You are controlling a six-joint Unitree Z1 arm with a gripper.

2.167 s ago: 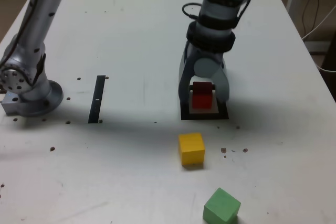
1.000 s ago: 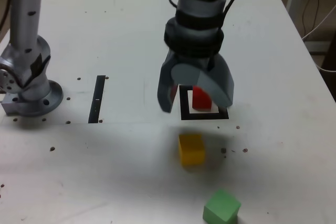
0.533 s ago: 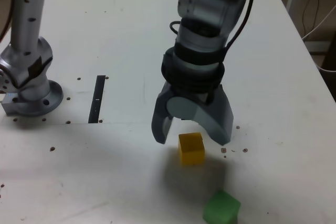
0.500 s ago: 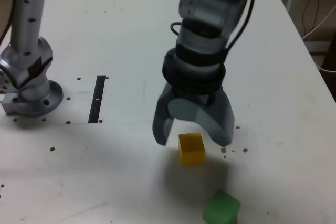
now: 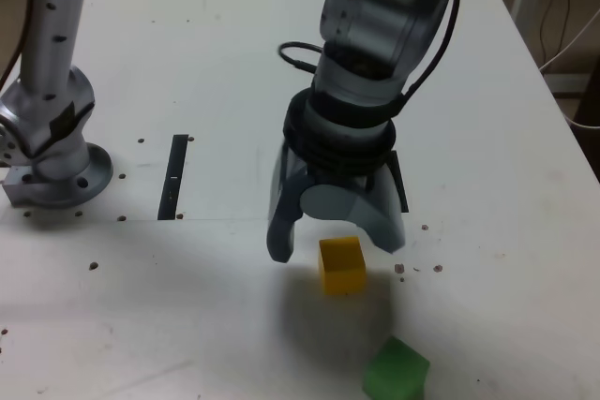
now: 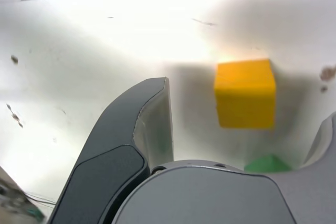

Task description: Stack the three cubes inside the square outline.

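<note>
The yellow cube (image 5: 341,265) sits flat on the white table, its faces plain and matte, one edge turned slightly toward the camera in the exterior view. The green cube (image 5: 397,371) lies at about five o'clock from it, well apart, rotated corner-forward near the picture's lower edge. Of the square outline (image 5: 399,186) only a black strip shows, at one o'clock from the yellow cube.

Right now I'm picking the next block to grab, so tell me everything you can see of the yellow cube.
The yellow cube is a small, plain, matte solid block, resting flat on the white table, apart from the green cube. The open tool hangs above it, jaws either side; nothing grips or visibly touches it.
</note>
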